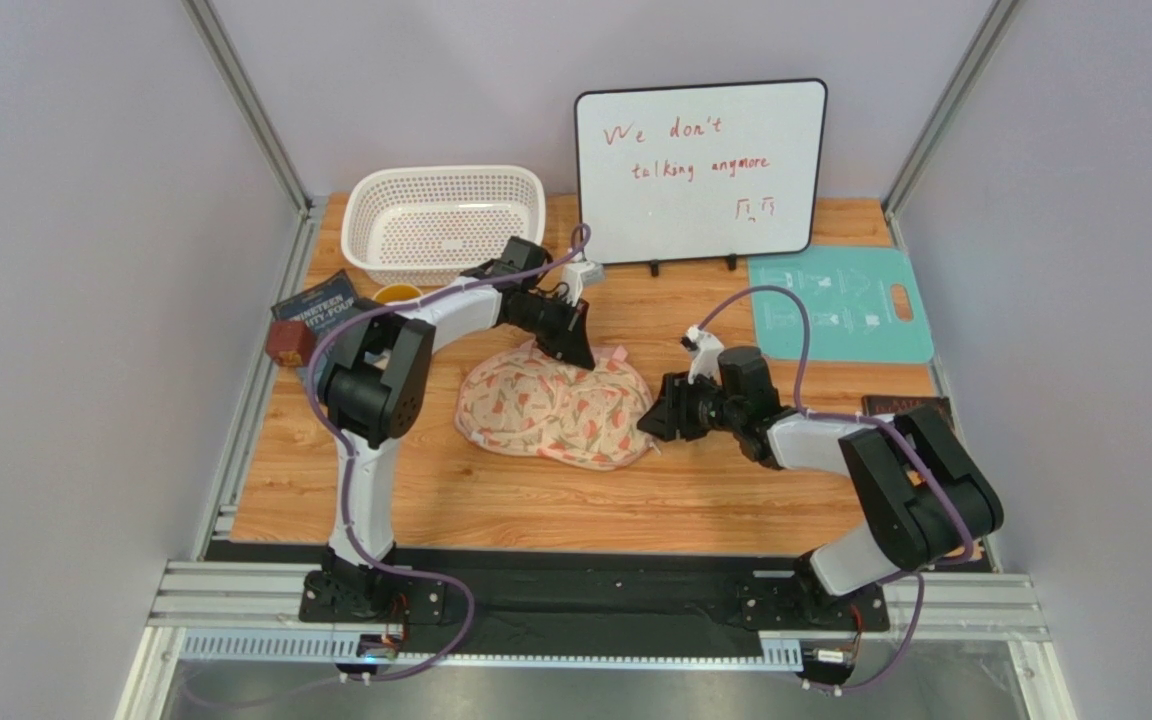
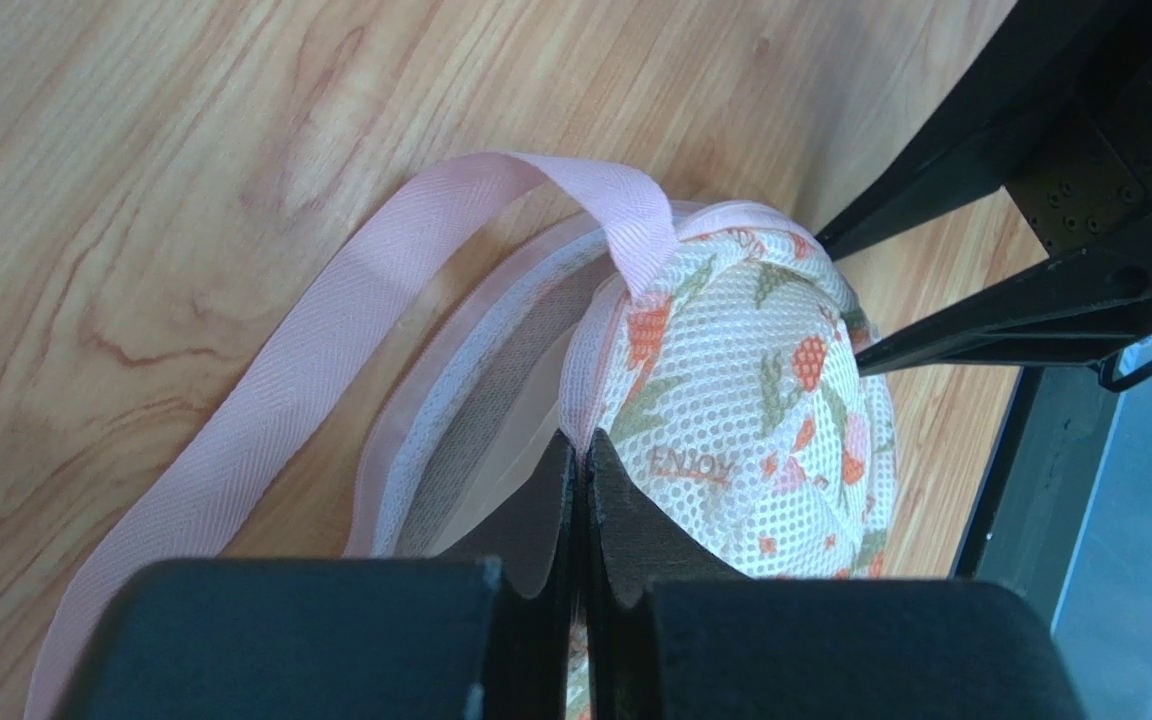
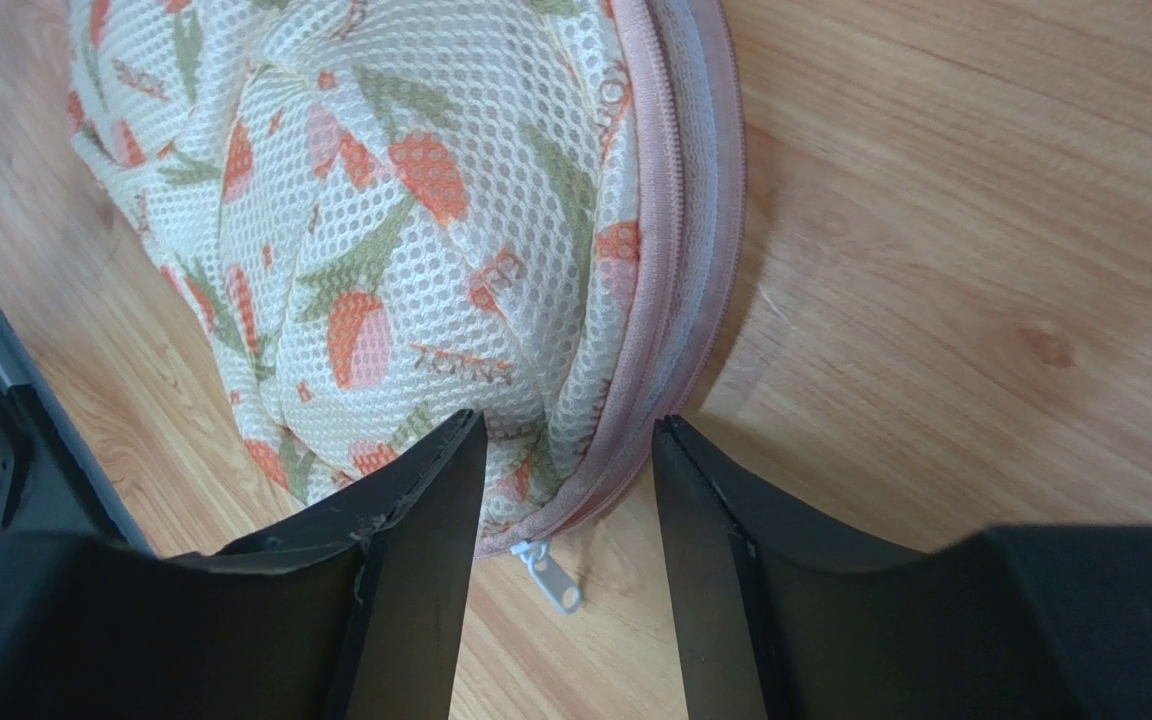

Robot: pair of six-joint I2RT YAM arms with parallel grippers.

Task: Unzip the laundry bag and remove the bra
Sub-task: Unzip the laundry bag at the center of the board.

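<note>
My left claw (image 2: 582,503) is clamped on the laundry bag (image 1: 555,408), which lies mid-bench (image 1: 432,503). My right claw (image 3: 567,443) gapes around the zipper pull (image 3: 549,576). Unzipping step: I'd next pinch that pull and drag. I can't see the bra.

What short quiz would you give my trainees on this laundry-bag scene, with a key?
1. True or false: the left gripper is shut on an edge of the laundry bag.
2. Pick one: in the right wrist view, the zipper pull lies A) in the gap between the fingers of the open right gripper; B) inside the white basket; C) under the whiteboard.
3. Short answer: can the bra be seen in any view?

Key: 1 true. 2 A. 3 No, only the bag's printed mesh and pink trim show.
</note>
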